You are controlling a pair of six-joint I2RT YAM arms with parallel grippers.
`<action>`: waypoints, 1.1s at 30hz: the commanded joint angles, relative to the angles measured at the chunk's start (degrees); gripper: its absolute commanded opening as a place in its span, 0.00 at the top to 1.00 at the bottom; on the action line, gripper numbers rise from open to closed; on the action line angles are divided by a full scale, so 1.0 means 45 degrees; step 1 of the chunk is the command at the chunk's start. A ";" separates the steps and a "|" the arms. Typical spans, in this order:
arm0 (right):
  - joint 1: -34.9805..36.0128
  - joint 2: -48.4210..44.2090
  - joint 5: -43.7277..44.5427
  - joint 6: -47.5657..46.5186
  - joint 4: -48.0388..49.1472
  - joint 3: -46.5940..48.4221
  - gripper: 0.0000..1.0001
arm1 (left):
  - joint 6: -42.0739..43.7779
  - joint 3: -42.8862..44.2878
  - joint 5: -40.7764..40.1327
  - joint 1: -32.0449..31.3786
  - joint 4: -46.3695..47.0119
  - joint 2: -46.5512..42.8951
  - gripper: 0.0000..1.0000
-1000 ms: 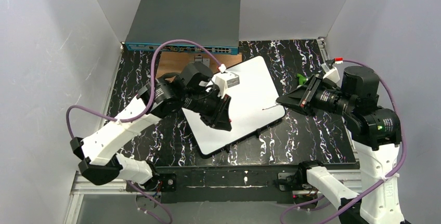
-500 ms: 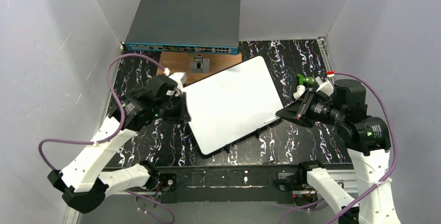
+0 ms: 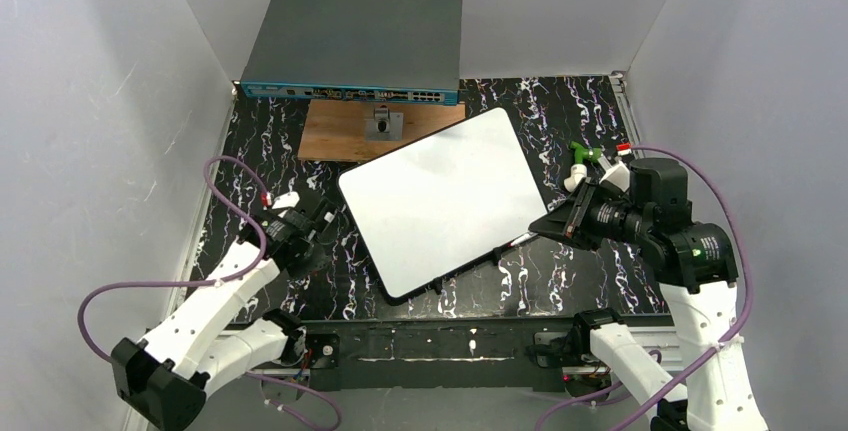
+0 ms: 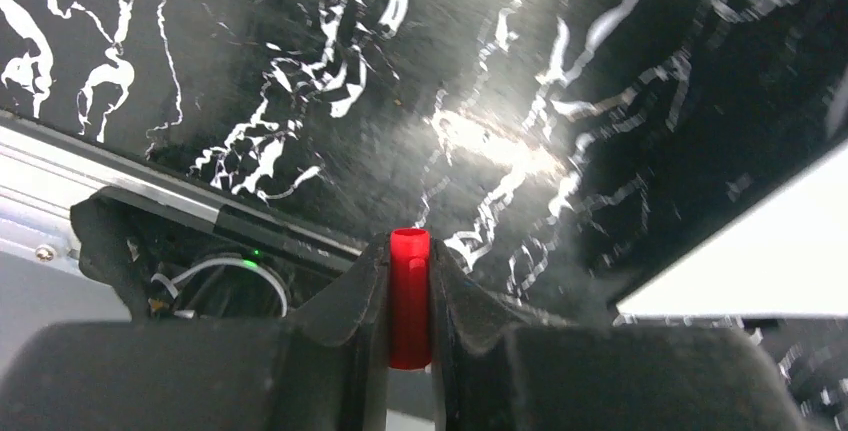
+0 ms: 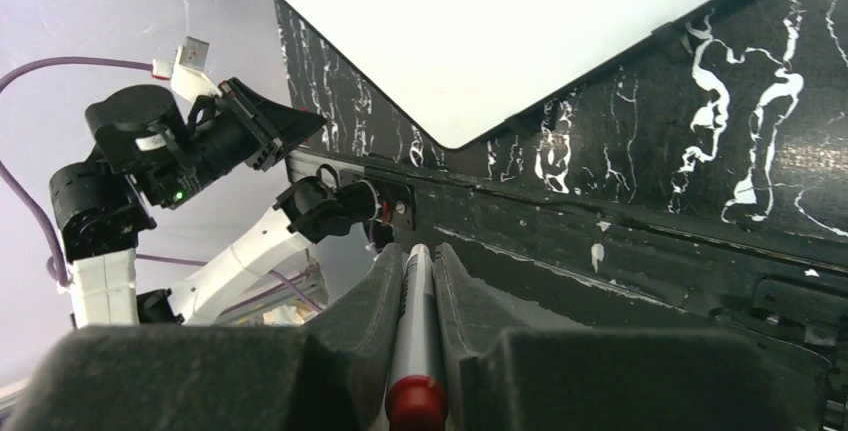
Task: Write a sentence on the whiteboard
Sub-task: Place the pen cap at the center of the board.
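Two grips: left end effector (image 4: 410, 263) pinches red cap (image 4: 410, 301), right end effector (image 5: 417, 263) pinches marker (image 5: 413, 336); whiteboard (image 3: 440, 201) btwn them.

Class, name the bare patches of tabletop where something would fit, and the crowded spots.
Bare: far right corner beyond the whiteboard; left strip beside the wooden plate. Crowded: whiteboard's right edge, by the right fingers and marker.

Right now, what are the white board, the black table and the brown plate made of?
The whiteboard looks like smooth coated plastic or metal: even white, faint sheen, thin black rim. The table looks like polished marble, black with white veins and glare, though it could be printed film. The brown plate looks like matte wood, with streaks like grain.
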 commanded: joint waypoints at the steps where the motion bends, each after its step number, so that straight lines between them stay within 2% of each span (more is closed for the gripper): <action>1: -0.0035 -0.0256 0.0238 -0.0539 0.0272 -0.0483 0.99 | -0.1227 -0.1338 -0.1331 0.0496 0.1313 0.0624 1.00; 9: -0.0037 -0.0474 0.0389 -0.0601 0.0527 -0.0986 0.99 | -0.1299 -0.3447 -0.1665 0.0800 0.4772 0.2207 1.00; 14: -0.0037 -0.0576 0.0537 -0.0712 0.0427 -0.0941 0.99 | -0.1411 -0.3898 -0.1506 0.0848 0.5465 0.2946 0.98; 16: -0.0025 -0.0627 0.0616 -0.0785 0.0359 -0.0911 0.99 | -0.1372 -0.4010 -0.1376 0.0861 0.5560 0.3155 0.92; 18: -0.0037 -0.0664 0.0674 -0.0863 0.0264 -0.0863 0.99 | -0.1444 -0.4100 -0.1314 0.0849 0.5616 0.3101 0.78; 22: -0.0037 -0.0724 0.0762 -0.0982 0.0165 -0.0794 0.99 | -0.2180 -0.4422 -0.1692 0.0867 0.5399 0.2100 0.57; 25: -0.0037 -0.0691 0.0752 -0.1053 0.0168 -0.0726 0.99 | -0.2532 -0.4668 -0.1934 0.0868 0.5255 0.1193 0.48; 30: -0.0037 -0.0658 0.0742 -0.1144 0.0264 -0.0698 0.99 | -0.2722 -0.4321 -0.2204 0.0946 0.3864 0.0217 0.46; 32: -0.0037 -0.0685 0.0746 -0.1249 0.0237 -0.0667 0.99 | -0.2851 -0.3585 -0.2613 0.0947 0.2308 -0.0431 0.32; 33: -0.0037 -0.0698 0.0746 -0.1297 0.0221 -0.0658 0.99 | -0.2520 -0.3240 -0.2658 0.0963 0.1754 -0.0942 0.30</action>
